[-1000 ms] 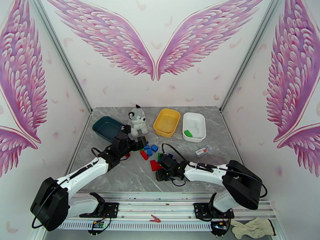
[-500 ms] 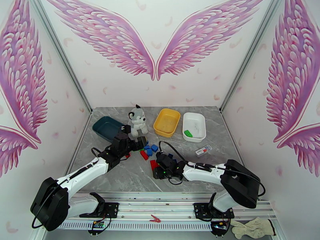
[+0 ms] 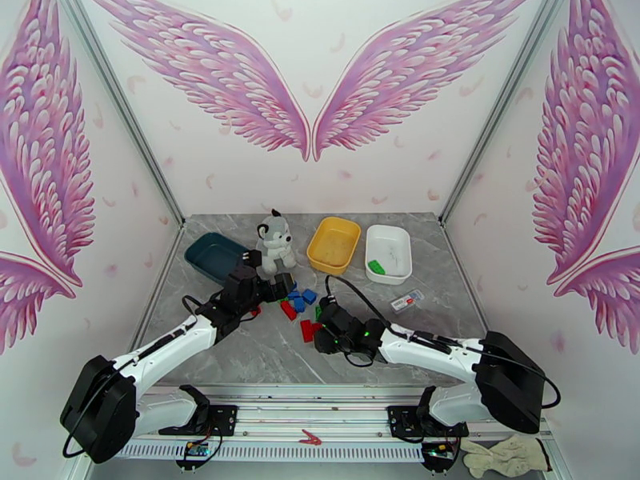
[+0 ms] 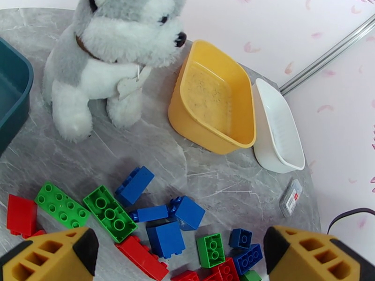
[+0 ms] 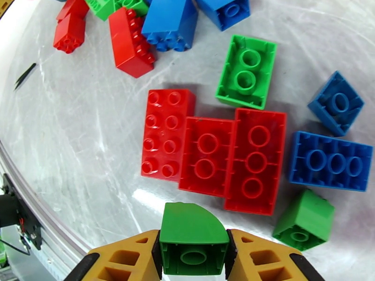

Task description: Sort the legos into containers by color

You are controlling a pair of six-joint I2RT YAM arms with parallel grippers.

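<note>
Red, green, blue studded plastic bricks (image 3: pixel 300 306) scattered mid-tabletop (image 3: pixel 432 314); curved green brick (image 5: pixel 192 232) clamped in right tool (image 5: pixel 193 258); another green brick (image 3: pixel 375 268) inside white plastic tray (image 3: pixel 390 232); yellow tray (image 3: pixel 334 243) beside it, dark teal tray (image 3: pixel 212 254) far left.

plush dog (image 4: pixel 108 52) behind legos (image 4: pixel 165 239), between trays (image 4: pixel 197 128)

Dark teal tray (image 4: pixel 11 97): one corner only, remainder beyond the left edge.
Plush dog (image 4: pixel 112 48): crown cropped at the top edge.
White tray (image 4: pixel 281 136): one long side partly hidden behind yellow tray (image 4: pixel 213 106).
Label card (image 4: pixel 290 198) on counter (image 4: pixel 225 179): print too small to read.
Green curved brick (image 5: pixel 193 225): sides covered by right end effector (image 5: pixel 193 247) fingers (image 5: pixel 126 263), themselves cropped at the bottom edge.
</note>
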